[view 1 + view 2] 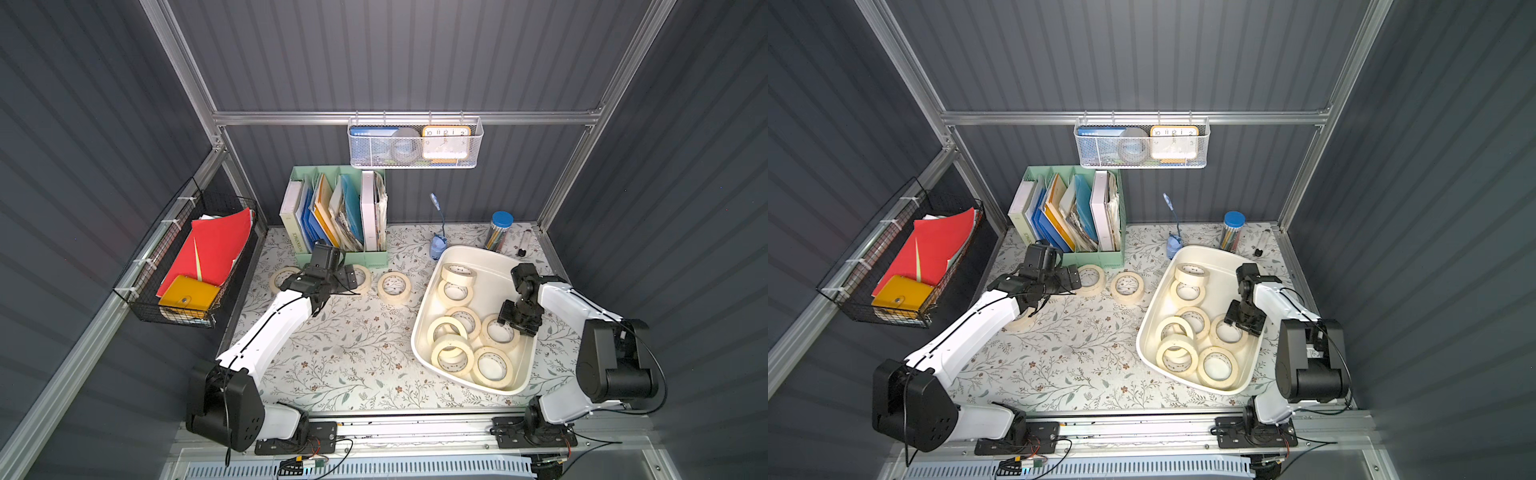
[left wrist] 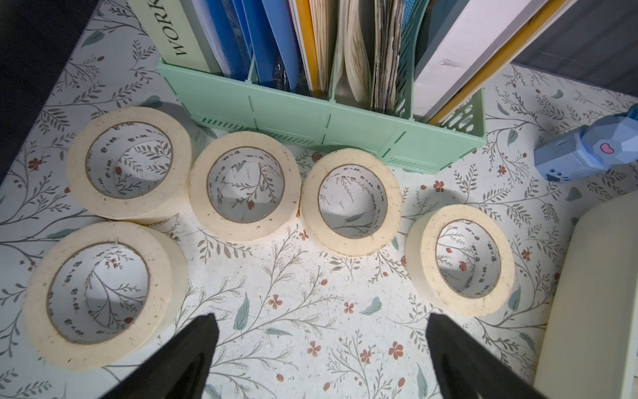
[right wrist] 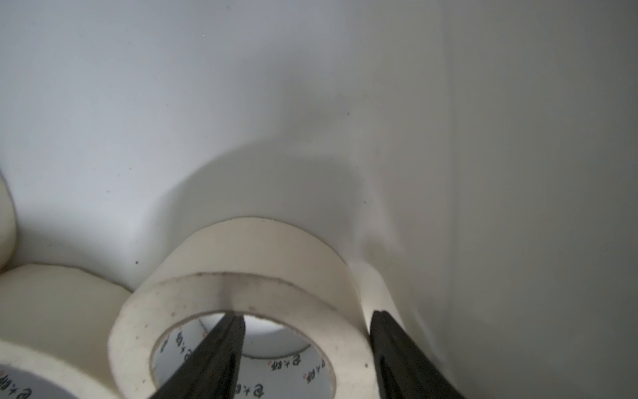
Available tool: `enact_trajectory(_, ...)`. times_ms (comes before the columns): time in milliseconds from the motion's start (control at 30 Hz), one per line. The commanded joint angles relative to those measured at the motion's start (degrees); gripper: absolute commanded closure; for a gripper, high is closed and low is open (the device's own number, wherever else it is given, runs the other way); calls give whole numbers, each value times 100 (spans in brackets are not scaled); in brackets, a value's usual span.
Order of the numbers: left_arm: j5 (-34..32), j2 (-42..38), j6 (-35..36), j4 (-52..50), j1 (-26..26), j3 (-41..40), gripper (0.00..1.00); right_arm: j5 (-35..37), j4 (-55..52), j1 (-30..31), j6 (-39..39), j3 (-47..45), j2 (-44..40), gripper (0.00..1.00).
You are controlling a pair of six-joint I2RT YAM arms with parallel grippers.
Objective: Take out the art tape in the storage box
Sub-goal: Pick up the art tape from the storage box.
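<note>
storage box: seven art tape rolls; right gripper spread astride one, tight against box wall; left gripper wide, empty, outside box.

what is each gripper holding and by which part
Left gripper holds nothing. Right gripper straddles the wall of one art tape roll, one finger inside the core; whether it grips cannot be told.

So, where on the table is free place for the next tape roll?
The widest bare patch of floral tablecloth lies between the white left arm, the white plastic storage box and the front rail. A smaller gap separates the box from the nearest cream tape roll outside. Crowded: along the mint-green file organizer, with five rolls.
</note>
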Motion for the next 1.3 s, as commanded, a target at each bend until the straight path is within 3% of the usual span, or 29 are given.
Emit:
enact_trajectory(0,42,28,145,-110,-63,210,0,10,151,-103,53,-169,171,40)
enact_trajectory(100,58,23,147,-110,-67,245,0,51,177,-107,49,-187,122,50)
enact_trajectory(267,98,89,150,-77,-115,325,0,239,89,-102,-39,-143,-89,79)
enact_trajectory(467,98,118,262,-159,-241,534,0,367,-432,-106,-205,347,-384,100)
enact_trajectory(600,177,319,424,-357,-552,953,0,351,-881,-11,-355,1036,-751,100)
enact_trajectory(733,513,762,625,-552,-993,1486,0,445,-1518,538,-454,2009,-776,100)
enact_trajectory(1033,1509,1372,645,-538,-1690,2544,1,354,-1844,2305,-156,3428,7,100)
enact_trajectory(1267,2059,1696,547,-329,-1898,2904,2,286,-1636,2886,18,3928,647,100)
